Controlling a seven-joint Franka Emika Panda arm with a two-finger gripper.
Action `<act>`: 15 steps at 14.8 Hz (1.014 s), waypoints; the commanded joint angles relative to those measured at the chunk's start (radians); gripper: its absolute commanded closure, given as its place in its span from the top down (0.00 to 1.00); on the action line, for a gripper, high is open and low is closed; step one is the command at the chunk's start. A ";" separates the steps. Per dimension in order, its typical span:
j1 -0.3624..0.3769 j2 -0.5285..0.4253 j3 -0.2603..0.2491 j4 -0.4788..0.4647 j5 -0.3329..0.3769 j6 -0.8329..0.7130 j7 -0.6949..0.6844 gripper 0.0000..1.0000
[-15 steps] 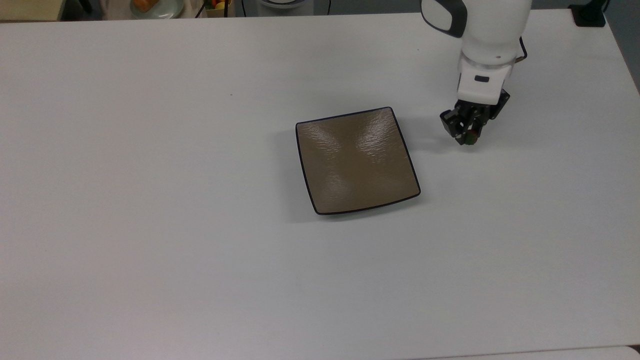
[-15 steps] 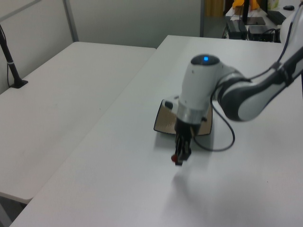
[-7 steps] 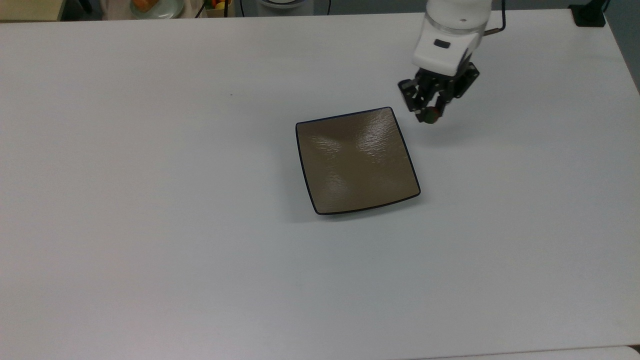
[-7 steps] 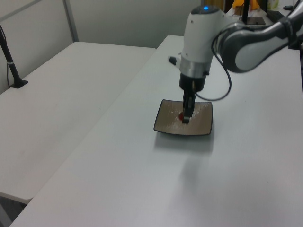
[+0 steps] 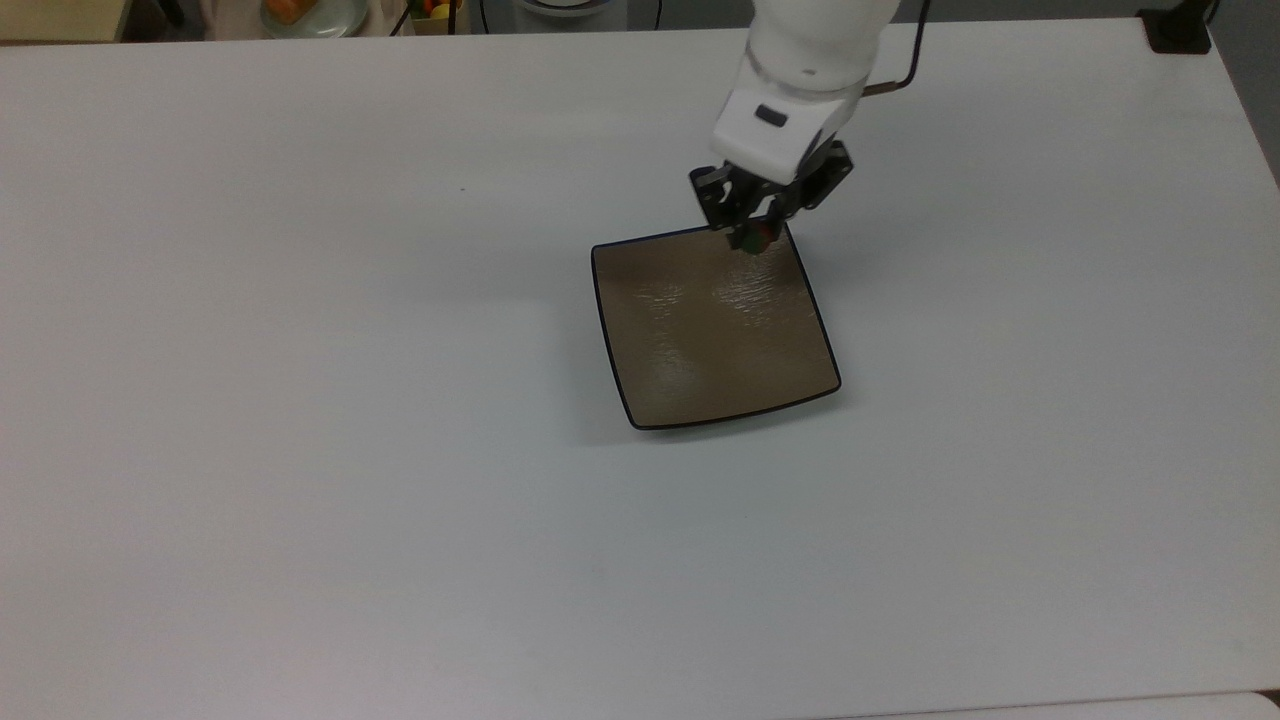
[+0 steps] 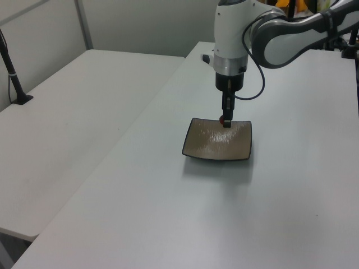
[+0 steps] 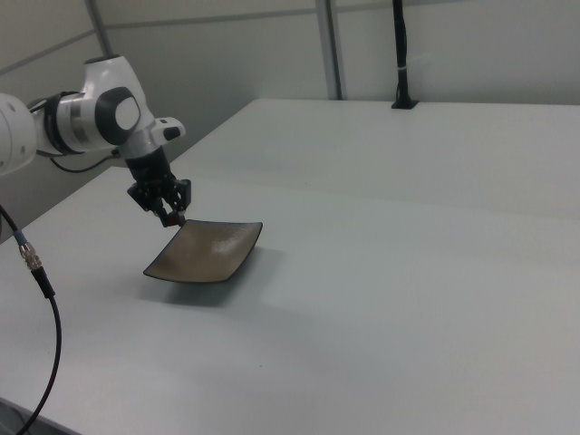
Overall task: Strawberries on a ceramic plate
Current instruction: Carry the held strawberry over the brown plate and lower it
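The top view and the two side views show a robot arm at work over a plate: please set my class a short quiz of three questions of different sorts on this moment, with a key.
1. True or false: the strawberry already lies loose on the ceramic plate.
2. Multiple choice: in the top view, the gripper is over which part of the plate? A) its far right corner B) its centre C) its near left corner
3. Fill in: the plate rests on a white ____.

Key
1. False: the gripper's fingers are shut on the berry, above the plate.
2. A
3. table
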 commanded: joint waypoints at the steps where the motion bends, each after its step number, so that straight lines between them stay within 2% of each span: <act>1: 0.010 0.034 -0.047 0.015 0.013 -0.016 -0.072 0.01; 4: -0.006 0.072 -0.050 -0.005 0.016 0.081 -0.095 0.01; 8: -0.016 0.126 -0.050 -0.028 0.058 0.202 -0.098 0.03; 11: -0.017 0.141 -0.050 -0.036 0.064 0.219 -0.103 0.04; 13: -0.015 0.160 -0.050 -0.036 0.064 0.238 -0.103 0.14; 15: -0.017 0.172 -0.050 -0.037 0.064 0.248 -0.103 0.45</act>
